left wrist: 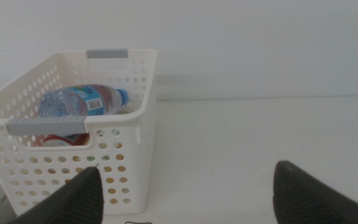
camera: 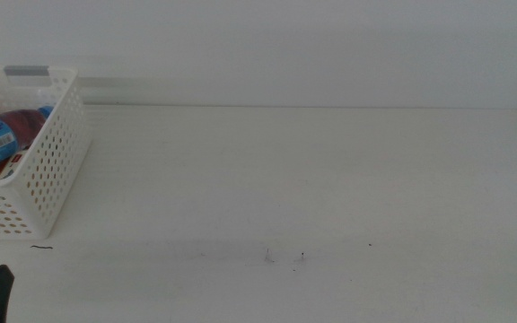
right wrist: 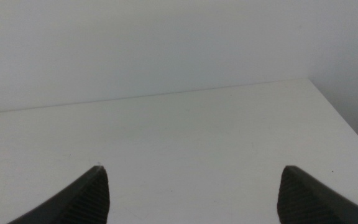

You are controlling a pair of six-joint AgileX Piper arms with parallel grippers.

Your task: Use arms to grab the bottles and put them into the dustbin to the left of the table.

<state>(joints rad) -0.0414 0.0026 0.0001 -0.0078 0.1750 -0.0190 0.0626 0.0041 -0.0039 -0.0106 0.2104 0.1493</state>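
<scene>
Bench [camera: 330, 179]: plain white top, a few dark specks near its front edge and a short black mark [camera: 41, 248] just in front of the dustbin. Dustbin [camera: 56, 166]: white perforated basket with grey strips at its rim, standing at the far left of the bench. Contents: clear water bottle [left wrist: 73, 102] with blue cap, lying on its side on top; beneath it a red item [left wrist: 58, 140] and a dark red rounded shape, both too hidden to name. Left claw [left wrist: 185, 193]: released, jaws spread wide and empty, raised just in front of the dustbin; only a dark tip shows at the bottom left corner of the middle view. Right claw [right wrist: 191, 193]: released, jaws wide apart, holding nothing, over bare bench near the right edge.
</scene>
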